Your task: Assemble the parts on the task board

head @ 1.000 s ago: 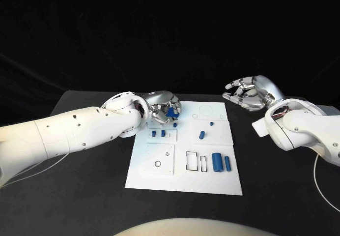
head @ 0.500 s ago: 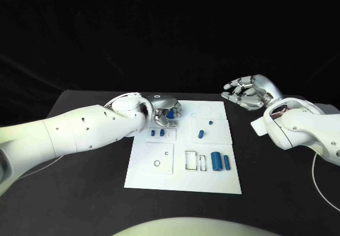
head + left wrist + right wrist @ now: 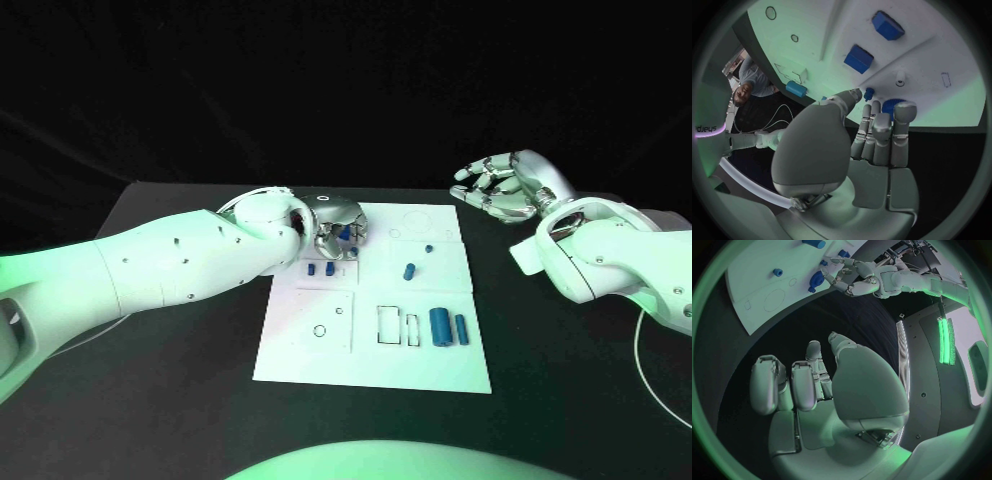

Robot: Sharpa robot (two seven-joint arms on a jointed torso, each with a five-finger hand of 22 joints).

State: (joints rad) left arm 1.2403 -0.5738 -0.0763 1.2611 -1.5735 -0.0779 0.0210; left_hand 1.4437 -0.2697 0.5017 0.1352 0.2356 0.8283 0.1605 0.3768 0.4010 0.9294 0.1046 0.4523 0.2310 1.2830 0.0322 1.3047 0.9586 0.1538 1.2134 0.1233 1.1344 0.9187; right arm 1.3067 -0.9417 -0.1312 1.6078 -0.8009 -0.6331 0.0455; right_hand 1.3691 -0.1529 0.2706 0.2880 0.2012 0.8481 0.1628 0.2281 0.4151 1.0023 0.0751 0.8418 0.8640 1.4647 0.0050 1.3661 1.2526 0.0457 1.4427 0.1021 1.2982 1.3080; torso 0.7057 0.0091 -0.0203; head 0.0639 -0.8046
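Since a second ago: left hand [image 3: 332,226] drawn slightly back toward board's far-left corner, blue part [image 3: 346,232] left in place. Part now at part-open left fingertips [image 3: 901,111], not yet held, on task board [image 3: 369,360] near its far-left corner. Likely small, light, rigid plastic, smooth, so slip-prone; best taken across its sides, not its ends. Other blue parts [image 3: 451,328] lie at board's middle and right edge. Right hand [image 3: 505,188] off board's far-right corner, fingers loosely curled, holding nothing.
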